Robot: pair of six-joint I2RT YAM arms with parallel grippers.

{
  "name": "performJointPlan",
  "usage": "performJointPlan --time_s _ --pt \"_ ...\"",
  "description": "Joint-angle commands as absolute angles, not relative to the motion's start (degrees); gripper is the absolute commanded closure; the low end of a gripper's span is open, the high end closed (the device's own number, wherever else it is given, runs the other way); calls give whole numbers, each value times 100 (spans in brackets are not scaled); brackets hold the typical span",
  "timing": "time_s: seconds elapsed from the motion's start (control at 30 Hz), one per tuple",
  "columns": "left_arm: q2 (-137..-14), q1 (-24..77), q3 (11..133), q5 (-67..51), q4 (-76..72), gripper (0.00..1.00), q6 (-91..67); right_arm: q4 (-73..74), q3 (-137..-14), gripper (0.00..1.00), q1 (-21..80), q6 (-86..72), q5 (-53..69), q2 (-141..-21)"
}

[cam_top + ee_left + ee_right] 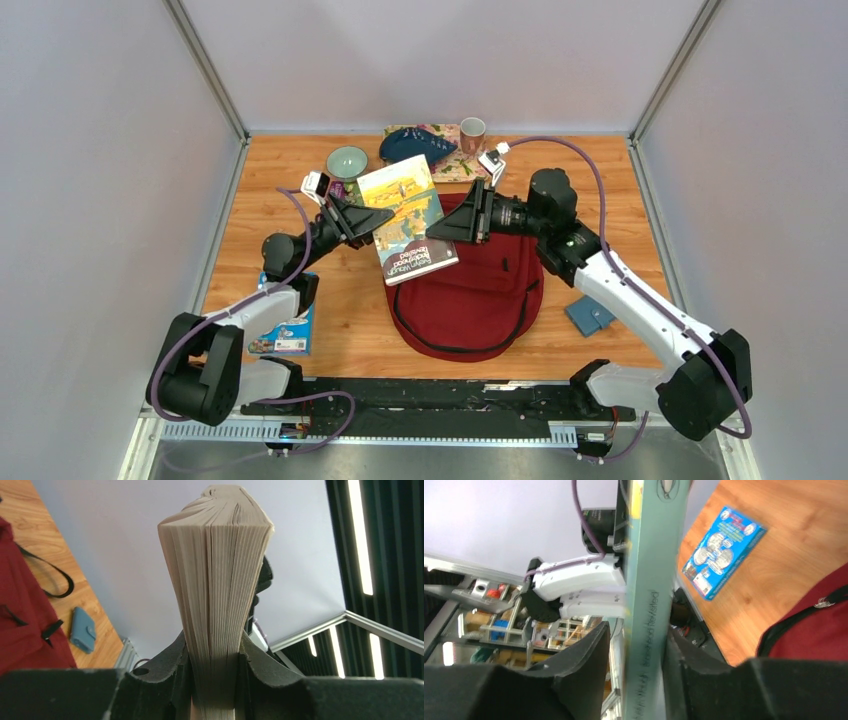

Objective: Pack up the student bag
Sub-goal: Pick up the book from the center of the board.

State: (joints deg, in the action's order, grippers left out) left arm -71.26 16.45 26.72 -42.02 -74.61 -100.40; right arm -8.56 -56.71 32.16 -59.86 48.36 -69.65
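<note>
The student bag (470, 300), a dark red backpack with black straps, lies flat in the middle of the table; it also shows in the left wrist view (20, 620) and the right wrist view (819, 630). A paperback book (410, 215) with a yellow and blue cover hangs above the bag's far end, between both grippers. My left gripper (383, 219) is shut on the book's page edge (217, 580). My right gripper (440, 231) straddles the pale green spine (651, 580); one finger touches it and the other (589, 650) stands off with a gap.
A blue wallet (590, 315) lies right of the bag. A blue booklet (285, 325) lies at the front left. At the back stand a green bowl (347, 160), a mug (472, 133) and a dark blue pouch (415, 145) on a patterned board.
</note>
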Motion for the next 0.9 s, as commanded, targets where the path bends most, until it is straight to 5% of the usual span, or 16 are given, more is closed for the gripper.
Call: performJointPlan --time_s 0.0,0.07,0.4,0.87 --pt "-6908 1723 2461 -3833 -9063 100 -9705 533 -6171 46 3120 -4765 3448 -6715" --pt "-6743 1723 2470 -3710 -8486 100 -9476 798 -6030 37 3120 -4729 3113 -6523" --pt "-5652 1749 2285 -2137 -6592 100 -7665 45 -3508 29 3531 -6134 1592 -4625" --pt "-5493 2478 1960 -888 -6811 100 -7637 -2611 -3313 29 4289 -6750 1494 -5474"
